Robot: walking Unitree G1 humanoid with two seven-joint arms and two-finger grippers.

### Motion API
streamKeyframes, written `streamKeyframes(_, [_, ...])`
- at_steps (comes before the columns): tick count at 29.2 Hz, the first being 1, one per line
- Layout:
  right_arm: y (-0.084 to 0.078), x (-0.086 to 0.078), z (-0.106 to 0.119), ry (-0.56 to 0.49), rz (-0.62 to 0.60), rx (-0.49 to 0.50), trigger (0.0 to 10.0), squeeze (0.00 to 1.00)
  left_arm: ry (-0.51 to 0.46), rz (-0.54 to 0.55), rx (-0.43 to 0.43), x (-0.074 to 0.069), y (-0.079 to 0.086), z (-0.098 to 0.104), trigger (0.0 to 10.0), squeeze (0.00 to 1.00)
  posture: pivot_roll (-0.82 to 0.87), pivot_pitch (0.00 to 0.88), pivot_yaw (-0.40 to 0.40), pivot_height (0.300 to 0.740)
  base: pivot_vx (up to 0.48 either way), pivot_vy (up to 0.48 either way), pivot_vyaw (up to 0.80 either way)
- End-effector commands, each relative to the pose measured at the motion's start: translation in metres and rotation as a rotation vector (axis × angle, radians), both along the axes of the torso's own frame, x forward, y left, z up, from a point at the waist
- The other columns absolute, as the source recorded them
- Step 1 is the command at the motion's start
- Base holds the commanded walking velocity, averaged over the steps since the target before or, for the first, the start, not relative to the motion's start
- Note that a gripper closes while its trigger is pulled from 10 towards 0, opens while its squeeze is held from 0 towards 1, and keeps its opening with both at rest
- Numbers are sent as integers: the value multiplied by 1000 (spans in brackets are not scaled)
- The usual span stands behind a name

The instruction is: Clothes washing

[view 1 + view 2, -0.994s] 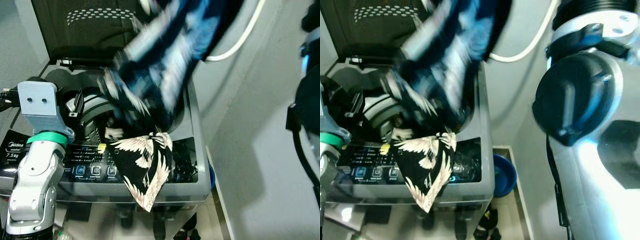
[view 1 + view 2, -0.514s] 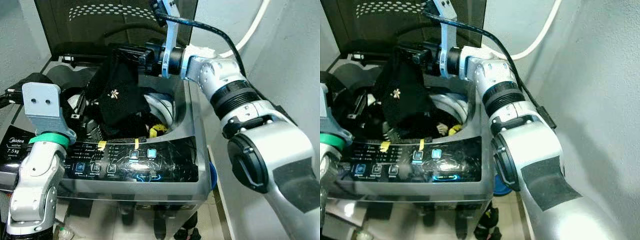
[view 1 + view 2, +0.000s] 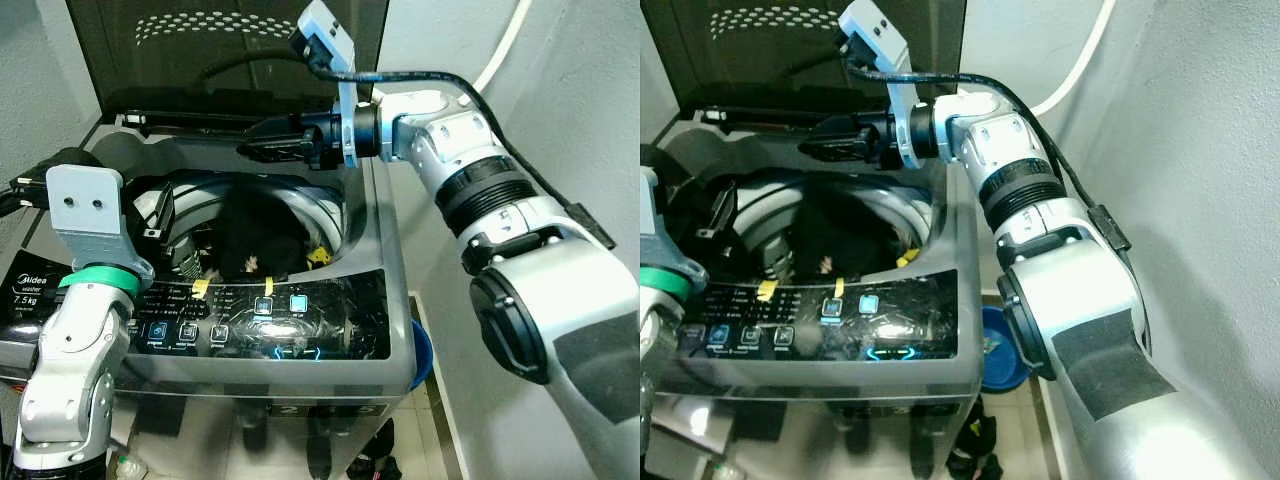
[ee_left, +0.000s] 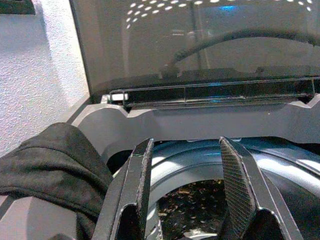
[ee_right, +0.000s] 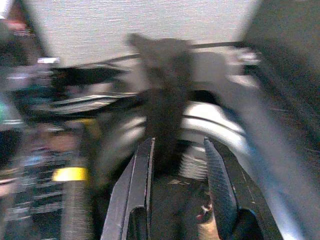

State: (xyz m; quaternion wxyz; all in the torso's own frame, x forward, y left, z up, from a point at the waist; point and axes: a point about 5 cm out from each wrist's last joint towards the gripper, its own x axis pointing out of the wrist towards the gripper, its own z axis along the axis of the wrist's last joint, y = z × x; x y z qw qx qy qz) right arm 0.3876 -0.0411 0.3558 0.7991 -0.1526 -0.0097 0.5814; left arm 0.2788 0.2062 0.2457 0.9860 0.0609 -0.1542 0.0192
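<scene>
The washing machine (image 3: 300,345) has its lid up. Dark clothes (image 3: 260,235) sit inside the drum, so loading looks partly done. One more dark cloth (image 4: 47,160) lies on the far left edge. The right end effector (image 3: 262,150) hangs above the drum, open and empty. The left end effector (image 4: 187,195), near the left rim, is open and empty too.

Grey washing machine (image 3: 395,300), black garment (image 3: 258,235), blue basin (image 3: 1002,345)
</scene>
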Motion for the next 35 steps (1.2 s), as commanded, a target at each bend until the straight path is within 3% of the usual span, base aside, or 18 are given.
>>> streamKeyframes(1, [-14,3,17,-40,-70,68,10000,0,8,-7,10,0,-2,1,10000,0,182,52,13,740,0,0,0])
streamKeyframes(7, [-32,4,21,-40,-91,90,10000,0,18,-24,20,3,-1,1,10000,0,176,58,53,740,0,0,0])
streamKeyframes(10, [-45,8,23,-60,-168,121,10000,0,15,-32,23,6,-2,3,10000,0,174,56,62,740,0,0,0])
streamKeyframes(11, [-59,15,30,-64,-333,283,10000,0,8,-39,18,9,-3,6,10000,0,169,52,66,740,0,0,0])
streamKeyframes(13, [-62,17,32,-61,-380,332,10000,0,6,-40,16,9,-3,6,10000,0,169,52,66,740,0,0,0])
streamKeyframes(15, [-82,25,33,-77,-583,557,10000,0,-19,-156,-15,10,-17,11,10000,0,167,49,67,740,0,0,0])
streamKeyframes(16, [-86,27,18,-36,-605,656,10000,0,-40,-501,34,-6,-54,16,10000,0,166,39,64,740,0,0,0])
streamKeyframes(17, [-86,27,18,-36,-605,656,10000,0,-40,-501,34,-6,-54,16,10000,0,166,39,64,740,0,0,0])
streamKeyframes(19, [-85,28,3,10,-596,707,10000,0,-23,-734,21,-21,-76,16,10000,0,164,37,63,740,0,0,0])
streamKeyframes(24, [-80,27,-7,27,-576,722,10000,0,2,-792,15,-26,-82,14,10000,0,160,35,59,740,0,0,0])
streamKeyframes(29, [-77,23,-25,35,-615,790,10000,0,8,-641,52,-15,-72,9,10000,0,157,32,42,740,0,0,0])
streamKeyframes(30, [-78,23,-32,61,-651,809,10000,0,4,-533,79,-7,-64,9,10000,0,160,33,34,740,0,0,0])
streamKeyframes(31, [-80,20,-49,40,-730,819,10000,0,-6,-286,117,9,-43,9,10000,0,160,33,34,740,0,0,0])
streamKeyframes(32, [-81,18,-55,11,-759,815,10000,0,-13,-169,128,16,-32,10,10000,0,160,33,34,740,0,0,0])
streamKeyframes(33, [-81,18,-55,11,-759,815,10000,0,-13,-169,128,16,-32,10,10000,0,160,33,34,740,0,0,0])
streamKeyframes(35, [-86,7,-84,-49,-906,788,10000,0,26,112,7,24,7,9,10000,0,144,30,38,740,0,0,0])
